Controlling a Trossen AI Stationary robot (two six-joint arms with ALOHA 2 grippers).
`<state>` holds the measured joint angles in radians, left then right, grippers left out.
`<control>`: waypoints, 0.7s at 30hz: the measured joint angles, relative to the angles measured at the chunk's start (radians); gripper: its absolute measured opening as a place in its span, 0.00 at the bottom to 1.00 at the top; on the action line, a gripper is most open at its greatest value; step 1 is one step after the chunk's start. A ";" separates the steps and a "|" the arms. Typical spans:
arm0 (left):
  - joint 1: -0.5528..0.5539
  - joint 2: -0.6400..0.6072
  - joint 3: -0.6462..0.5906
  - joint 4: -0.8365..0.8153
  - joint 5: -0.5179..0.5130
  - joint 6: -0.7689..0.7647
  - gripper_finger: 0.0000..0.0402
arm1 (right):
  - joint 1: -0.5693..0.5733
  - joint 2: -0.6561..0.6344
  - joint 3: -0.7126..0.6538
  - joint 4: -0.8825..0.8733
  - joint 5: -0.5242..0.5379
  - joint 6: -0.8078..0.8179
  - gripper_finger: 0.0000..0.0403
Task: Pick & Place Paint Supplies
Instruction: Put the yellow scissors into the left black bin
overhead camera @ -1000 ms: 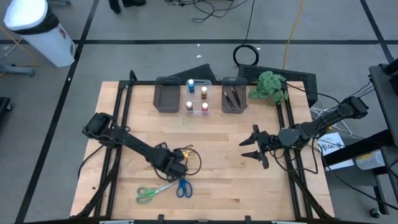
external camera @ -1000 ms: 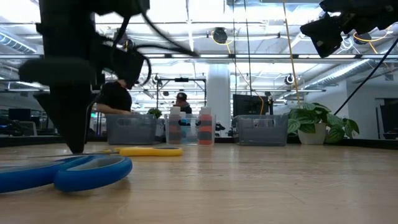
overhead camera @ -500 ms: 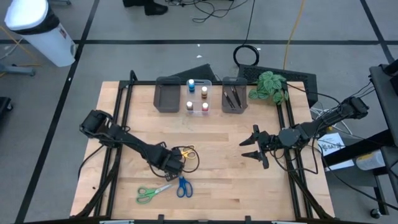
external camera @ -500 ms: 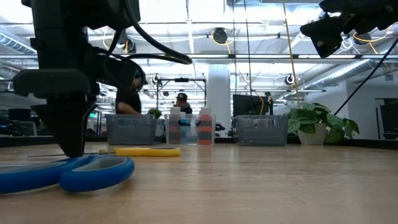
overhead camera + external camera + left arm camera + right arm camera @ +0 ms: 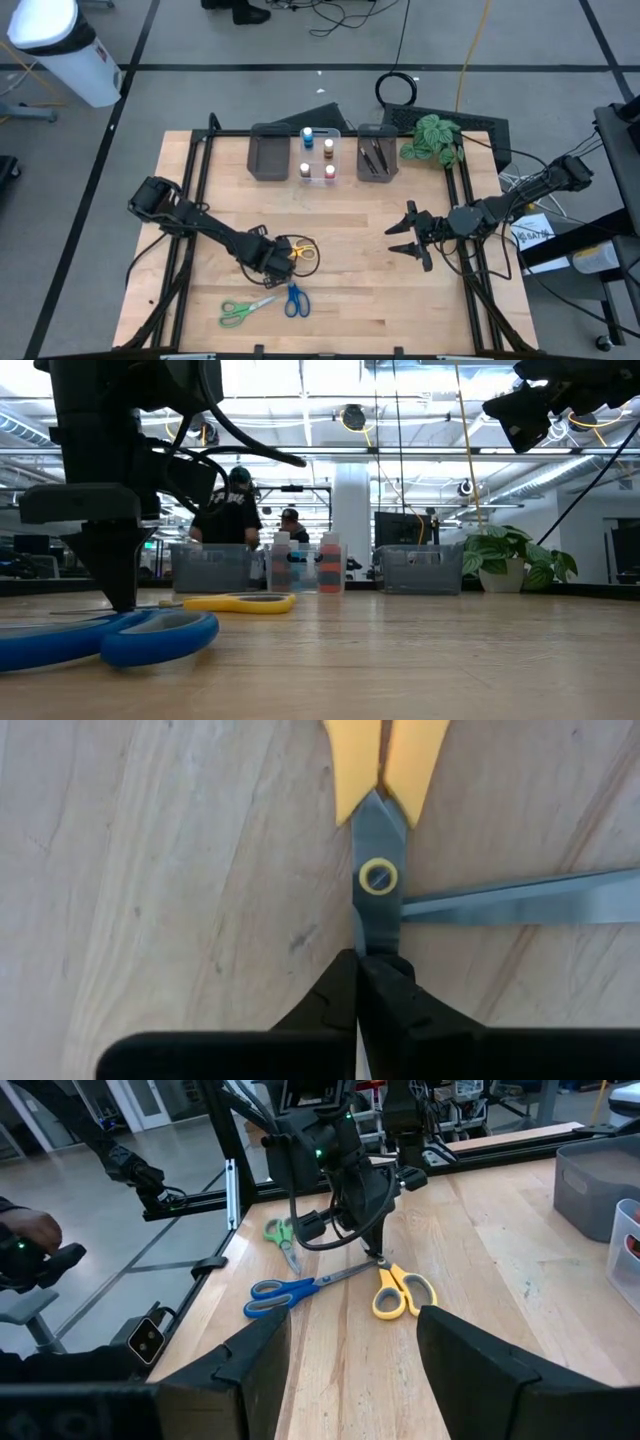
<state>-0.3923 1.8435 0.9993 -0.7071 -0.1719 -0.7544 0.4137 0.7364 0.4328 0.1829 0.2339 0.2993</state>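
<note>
Yellow-handled scissors (image 5: 301, 250) lie closed and flat on the wooden table (image 5: 360, 210), with my left gripper (image 5: 358, 982) shut on them. The right wrist view shows that gripper (image 5: 376, 1252) standing over the yellow scissors (image 5: 402, 1291). Blue scissors (image 5: 293, 299) and green scissors (image 5: 240, 311) lie flat nearer the front edge. My right gripper (image 5: 407, 236) hangs open above the table's right half and touches nothing. Small pots stand in the clear bin (image 5: 317, 156), and dark brushes lie in the grey bin (image 5: 376, 154) at the back. My left gripper pinches the closed blades of the yellow scissors (image 5: 368, 942) between its two fingers, just past the pivot screw (image 5: 379, 876). The fingers come from above, pointing down. The scissors lie flat on the table, both blades together.
A second grey bin (image 5: 267, 152) stands left of the clear bin, and a green plant (image 5: 432, 138) sits at the back right corner. Bare wood stretches between the two grippers. A person (image 5: 228, 510) stands in the room beyond the far edge.
My left gripper has shifted slightly toward the table's left edge and has shut on the yellow scissors' blades. The scissors still lie on the table. The person behind the table has walked toward the right.
</note>
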 joint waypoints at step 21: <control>-0.003 0.002 -0.007 0.059 -0.102 0.105 0.00 | -0.125 0.684 0.068 0.517 -0.178 0.135 0.51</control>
<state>-0.3950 1.8454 0.9920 -0.6485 -0.2737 -0.6497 0.2888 1.4201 0.5007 0.6997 0.0559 0.4342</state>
